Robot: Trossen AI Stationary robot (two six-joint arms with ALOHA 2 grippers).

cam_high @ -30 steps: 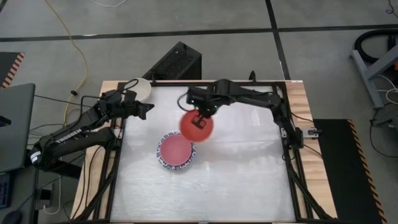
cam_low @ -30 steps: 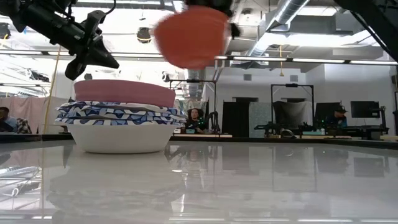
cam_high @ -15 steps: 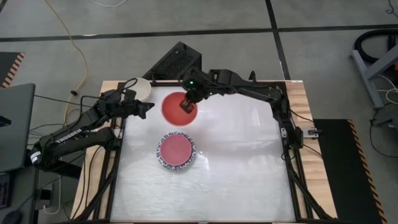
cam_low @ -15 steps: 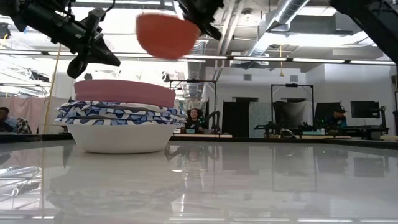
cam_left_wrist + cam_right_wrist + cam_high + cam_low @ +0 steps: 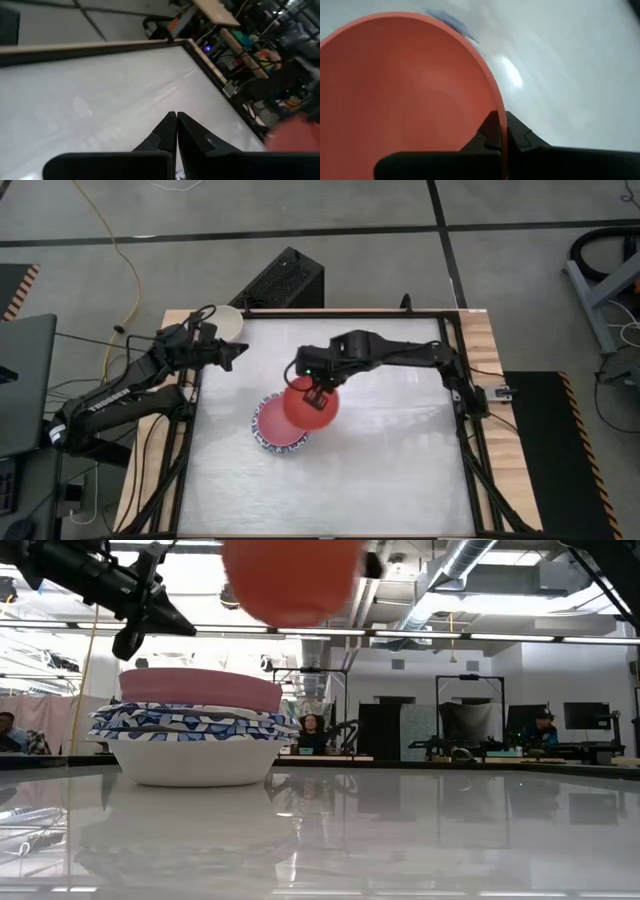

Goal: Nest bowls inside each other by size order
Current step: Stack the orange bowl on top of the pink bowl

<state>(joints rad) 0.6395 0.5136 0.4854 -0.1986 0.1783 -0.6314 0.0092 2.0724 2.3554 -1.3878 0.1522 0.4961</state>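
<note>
Overhead, right tool (image 5: 317, 392) gripping red bowl (image 5: 309, 404), stacked bowls (image 5: 280, 430) beneath

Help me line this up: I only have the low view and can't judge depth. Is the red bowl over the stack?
Observer: Only partly. From above, the red bowl overlaps the right edge of the stack, off centre.
Operator: How is it gripped?
Observer: The right wrist view shows the right jaws shut on its rim, one finger inside and one outside.
Operator: Any bowls left to fetch?
Observer: One white bowl sits at the table's far left corner, by the waiting left arm.
</note>
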